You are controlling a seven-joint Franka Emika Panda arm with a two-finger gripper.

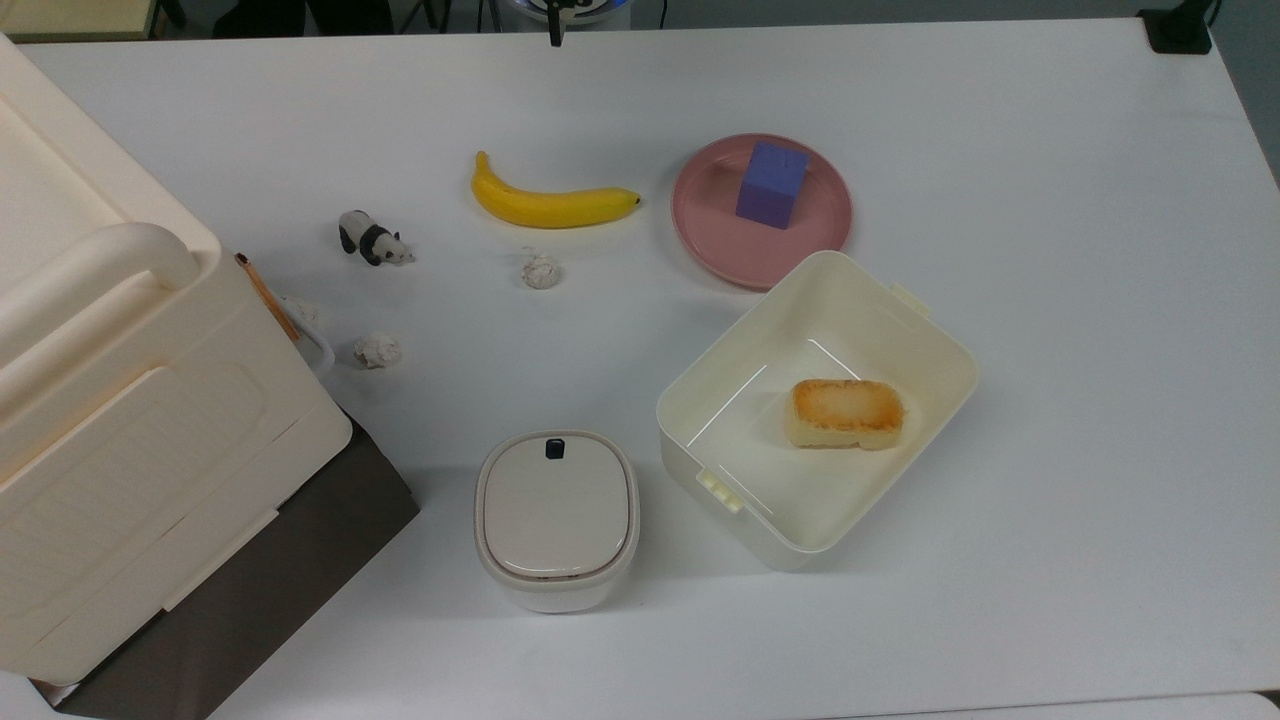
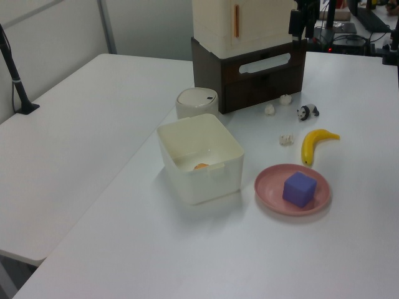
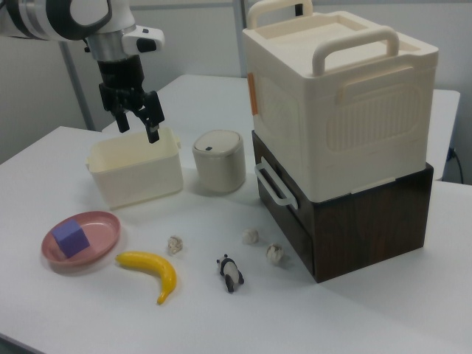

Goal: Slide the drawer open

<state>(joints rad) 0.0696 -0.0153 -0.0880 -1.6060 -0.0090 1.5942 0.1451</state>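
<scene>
The drawer (image 3: 284,198) sits shut, its dark brown front flush with the dark wooden cabinet (image 3: 369,221); a white loop handle (image 3: 271,184) runs level across the front. It faces the right view's left, low near the tabletop.

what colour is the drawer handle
White, against the dark brown drawer front; the handle shows best in the right view.

No readable text, labels, brands, numbers or signs anywhere in the three views.
</scene>
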